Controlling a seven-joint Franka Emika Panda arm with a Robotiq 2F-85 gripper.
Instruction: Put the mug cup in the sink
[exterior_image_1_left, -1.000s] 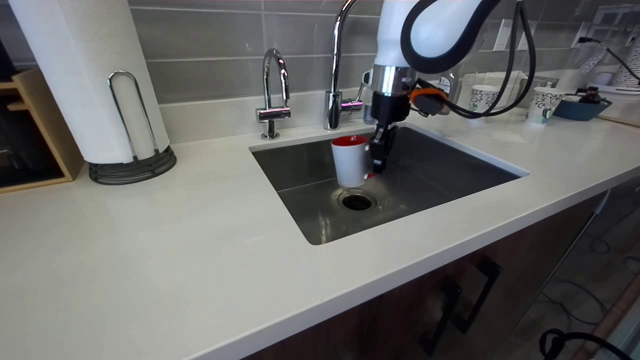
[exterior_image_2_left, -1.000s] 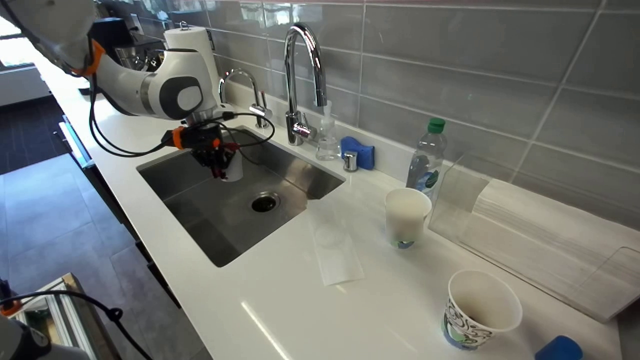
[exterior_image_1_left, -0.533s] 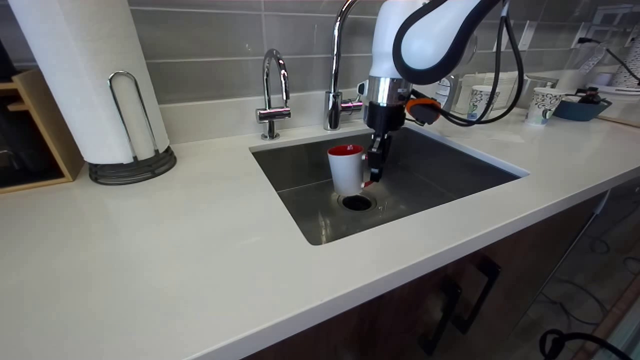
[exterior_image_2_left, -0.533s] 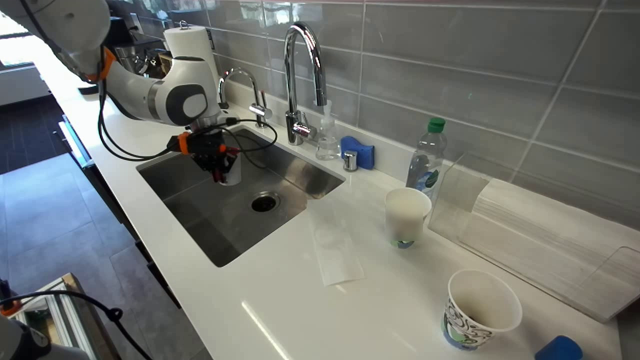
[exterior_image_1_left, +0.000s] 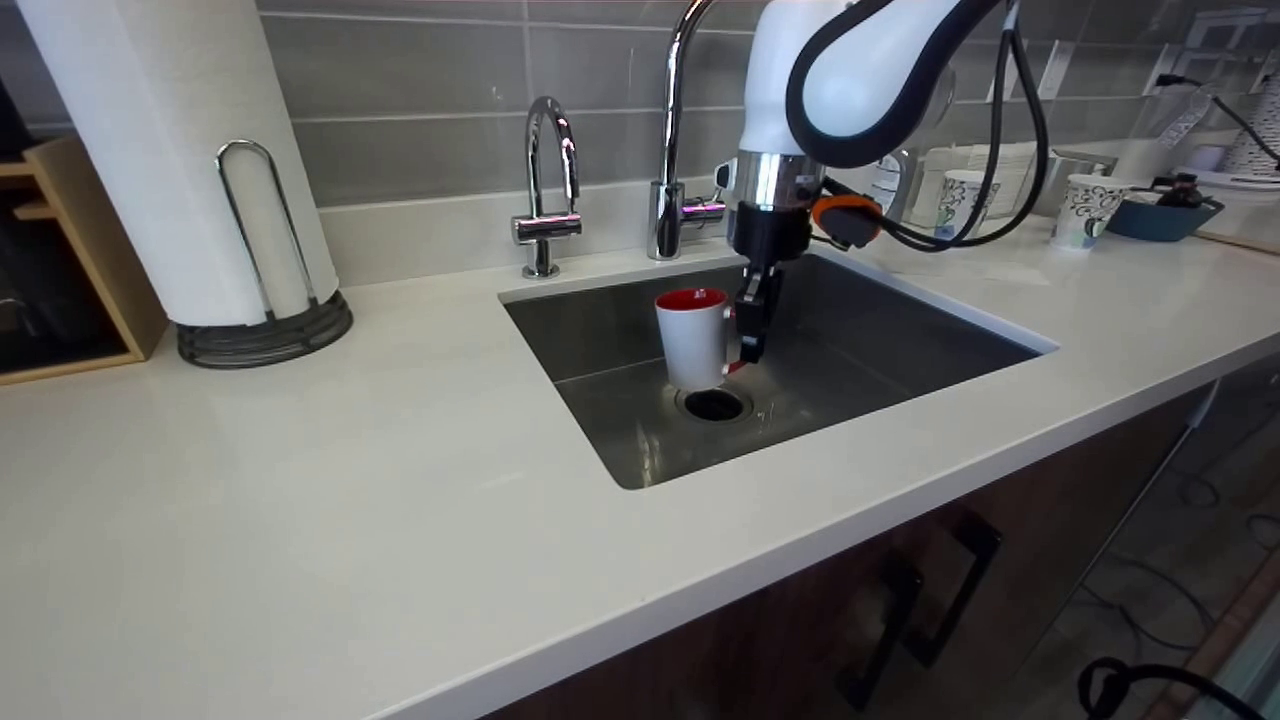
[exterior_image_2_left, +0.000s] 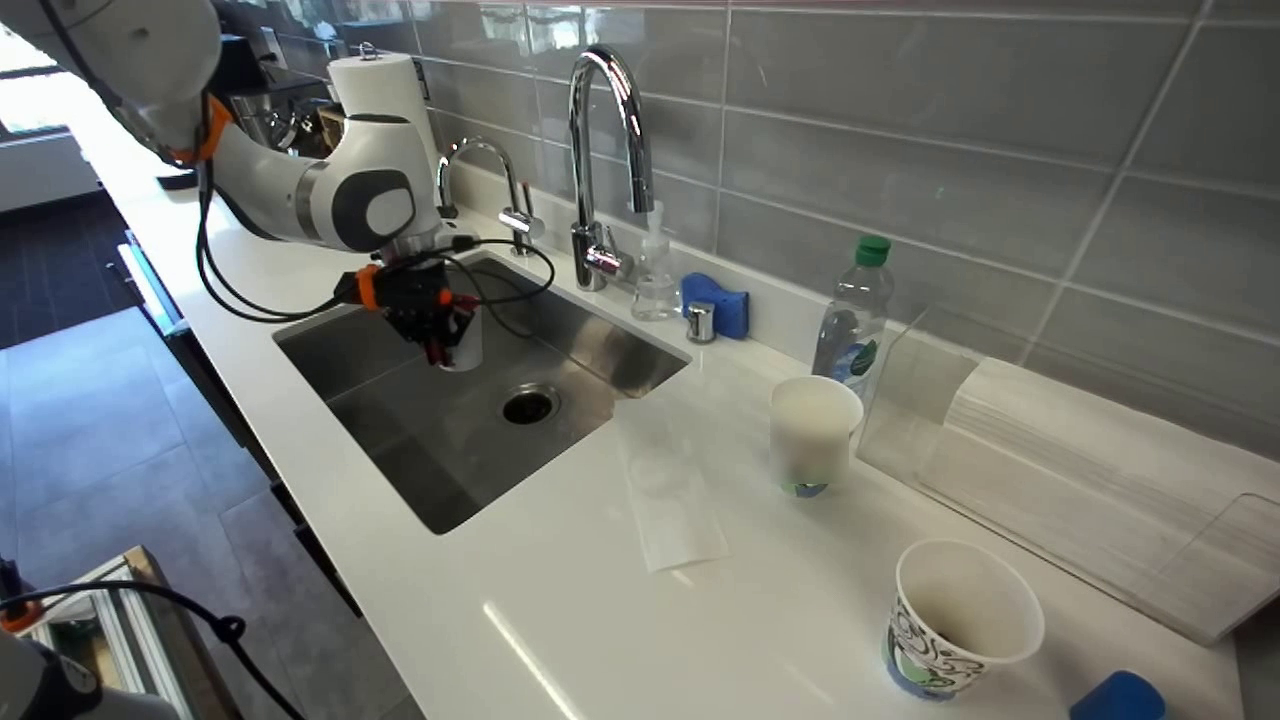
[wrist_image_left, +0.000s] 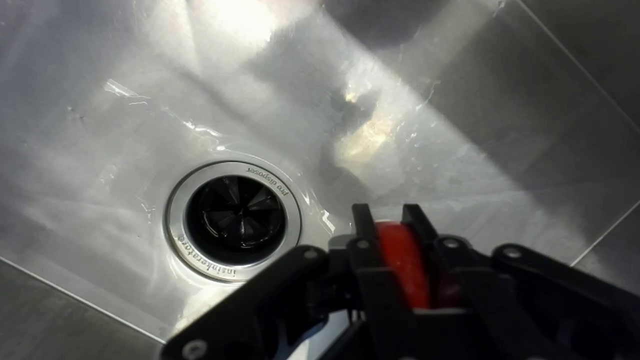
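The white mug cup with a red inside stands upright within the opening of the steel sink. My gripper points down beside it, shut on its handle. Red handle shows between the two black fingers in the wrist view, and most of the mug's body is hidden there. In an exterior view the gripper covers part of the mug cup. The drain lies close by on the sink floor. Whether the mug's base touches the floor I cannot tell.
Behind the sink rise a tall faucet and a smaller tap. A paper-towel roll stands on the counter. Paper cups, a soap bottle and a clear tray line the far side.
Over the first half second my gripper and the mug came lower into the sink, shifting slightly toward the drain in an exterior view. Since then they have held still, the grip unchanged.
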